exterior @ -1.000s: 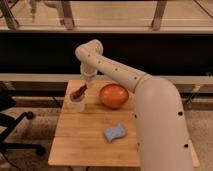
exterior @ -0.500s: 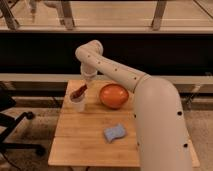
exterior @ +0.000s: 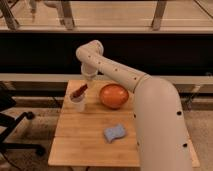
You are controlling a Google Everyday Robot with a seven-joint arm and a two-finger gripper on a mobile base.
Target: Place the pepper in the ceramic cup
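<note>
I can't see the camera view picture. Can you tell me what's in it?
A dark red pepper sticks out of a small white cup on a wooden table. The robot's claw is just above it, beside an orange bowl and a blue sponge.

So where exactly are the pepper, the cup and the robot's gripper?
pepper (exterior: 79,91), camera view: middle of the red body sticking out of the cup.
cup (exterior: 77,104), camera view: its white side wall.
gripper (exterior: 88,80), camera view: the arm's lower tip, just above the pepper, at the table's back left.
</note>
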